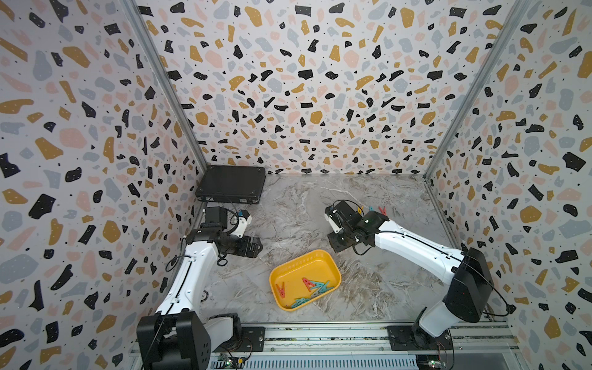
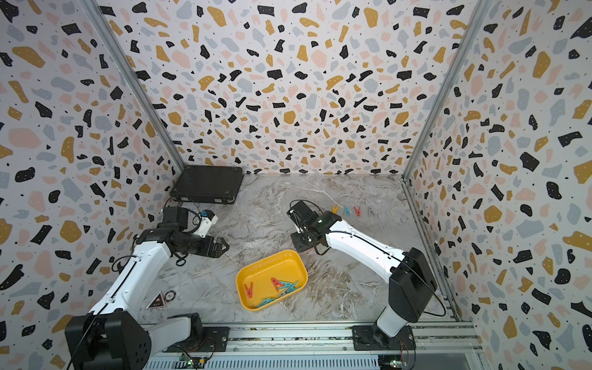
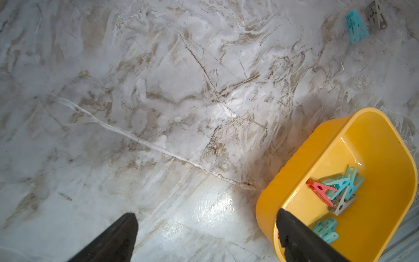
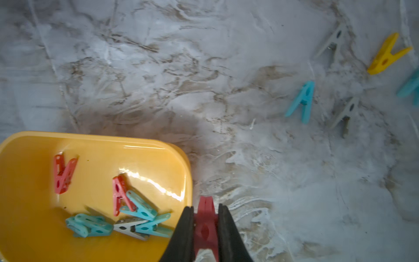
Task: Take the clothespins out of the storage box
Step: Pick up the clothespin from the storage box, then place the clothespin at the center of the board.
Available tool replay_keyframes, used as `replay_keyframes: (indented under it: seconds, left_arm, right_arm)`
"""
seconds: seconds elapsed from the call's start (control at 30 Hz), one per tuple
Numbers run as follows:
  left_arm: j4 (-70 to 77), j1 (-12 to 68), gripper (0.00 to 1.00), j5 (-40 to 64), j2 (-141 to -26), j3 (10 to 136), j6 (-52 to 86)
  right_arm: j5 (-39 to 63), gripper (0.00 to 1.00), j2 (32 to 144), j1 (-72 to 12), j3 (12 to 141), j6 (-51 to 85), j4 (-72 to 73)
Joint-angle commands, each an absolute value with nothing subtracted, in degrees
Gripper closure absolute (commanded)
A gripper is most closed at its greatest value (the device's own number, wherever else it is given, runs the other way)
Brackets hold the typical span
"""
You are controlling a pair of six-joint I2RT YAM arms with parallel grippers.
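Right gripper (image 4: 205, 206) pinching red clothespin (image 4: 205, 229), long axis along jaws, nose outward, left gripper (image 3: 206, 214) released

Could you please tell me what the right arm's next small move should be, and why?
Probably move toward the clothespins lying on the table and lower there: the right tool is shut on a red clothespin, just past the rim of the yellow storage box, over bare marble.
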State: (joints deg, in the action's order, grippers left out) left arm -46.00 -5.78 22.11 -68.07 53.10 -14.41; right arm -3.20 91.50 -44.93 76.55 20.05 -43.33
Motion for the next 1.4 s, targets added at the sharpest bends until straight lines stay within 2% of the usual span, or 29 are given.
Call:
replay_keyframes:
  seconds: [0.0, 0.37, 0.53, 1.03, 1.37]
  left_arm:
    - [-46.73, -6.02, 0.0, 23.97, -68.4, 52.66, -15.73]
    - [-47.12, -5.98, 0.0, 25.3, -68.03, 52.63, -16.33]
    - [-47.04, -5.98, 0.0, 25.29, -68.02, 52.51, -16.35]
    - [-46.75, -5.98, 0.0, 24.99, -68.1, 52.24, -16.46]
    - [-46.75, -5.98, 0.0, 25.0, -67.92, 52.12, -16.48]
  right_arm:
    - [-2.28, 0.87, 89.25, -39.58, 74.88, 18.41, -46.04]
    - [3.36, 0.88, 96.23, -19.45, 75.51, 15.44, -44.85]
    - [5.24, 0.88, 102.23, -14.64, 78.67, 15.02, -43.52]
    - [6.76, 0.87, 118.89, -10.37, 91.56, 14.67, -41.92]
    - [4.43, 0.84, 123.01, -10.26, 95.09, 15.25, -42.31]
